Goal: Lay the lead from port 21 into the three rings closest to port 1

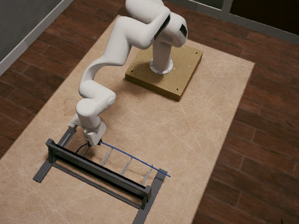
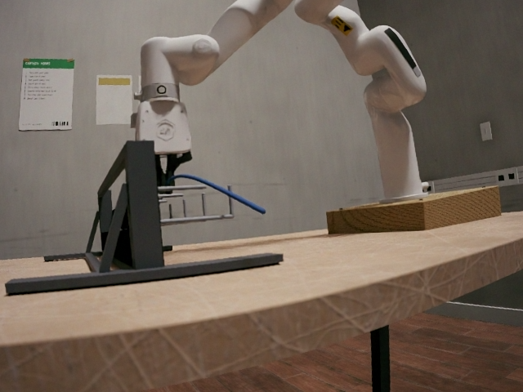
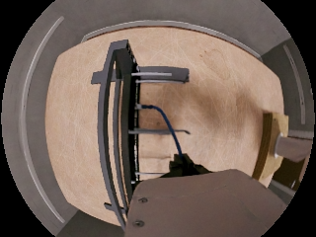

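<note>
Gripper (image 1: 93,143) is pinched nearly shut on the blue lead (image 1: 135,158), which trails away from the fingers over the rings (image 1: 126,166), so any sideways tug could tilt the rack (image 1: 101,170).
</note>
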`<state>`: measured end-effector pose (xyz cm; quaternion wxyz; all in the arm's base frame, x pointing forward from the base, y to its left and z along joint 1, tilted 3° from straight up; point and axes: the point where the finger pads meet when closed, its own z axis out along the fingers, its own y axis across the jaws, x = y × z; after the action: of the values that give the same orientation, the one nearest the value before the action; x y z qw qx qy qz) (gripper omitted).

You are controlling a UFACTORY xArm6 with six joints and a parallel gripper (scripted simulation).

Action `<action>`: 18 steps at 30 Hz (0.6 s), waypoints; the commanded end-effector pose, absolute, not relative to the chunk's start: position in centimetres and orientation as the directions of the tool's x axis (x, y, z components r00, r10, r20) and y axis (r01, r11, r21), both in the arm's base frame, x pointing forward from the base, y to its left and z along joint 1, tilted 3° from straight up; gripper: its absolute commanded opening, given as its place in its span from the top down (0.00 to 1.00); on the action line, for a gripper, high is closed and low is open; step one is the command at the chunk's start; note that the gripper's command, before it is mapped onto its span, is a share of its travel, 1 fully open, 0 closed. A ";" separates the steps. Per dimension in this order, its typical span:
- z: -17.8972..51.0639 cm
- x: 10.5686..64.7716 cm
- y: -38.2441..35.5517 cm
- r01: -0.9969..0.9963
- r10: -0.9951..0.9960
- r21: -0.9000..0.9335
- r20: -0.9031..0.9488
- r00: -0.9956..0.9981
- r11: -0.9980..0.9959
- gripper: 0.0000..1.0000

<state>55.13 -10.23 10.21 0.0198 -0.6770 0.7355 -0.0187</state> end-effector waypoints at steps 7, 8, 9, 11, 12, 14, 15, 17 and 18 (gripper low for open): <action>10.4 55.3 -10.2 -0.995 -0.997 -0.060 -0.004 -0.082 0.082 1.00; 10.4 55.3 -10.2 -0.995 -0.997 -0.060 -0.004 -0.082 0.082 1.00; 10.4 55.3 -10.2 -0.995 -0.997 -0.060 -0.004 -0.082 0.082 1.00; 10.3 55.3 -10.2 -0.995 -0.997 -0.060 -0.004 -0.082 0.082 1.00; 10.3 55.3 -10.2 -0.995 -0.997 -0.060 -0.004 -0.082 0.082 1.00; 10.2 55.3 -10.2 -0.995 -0.997 -0.060 -0.004 -0.082 0.082 1.00; 10.2 55.3 -10.2 -0.995 -0.997 -0.060 -0.004 -0.082 0.082 1.00; 10.1 55.3 -10.2 -0.995 -0.997 -0.060 -0.004 -0.082 0.082 1.00; 10.0 55.3 -10.2 -0.995 -0.997 -0.060 -0.004 -0.082 0.082 1.00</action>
<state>55.19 -10.18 9.94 0.0203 -0.6772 0.7352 -0.0190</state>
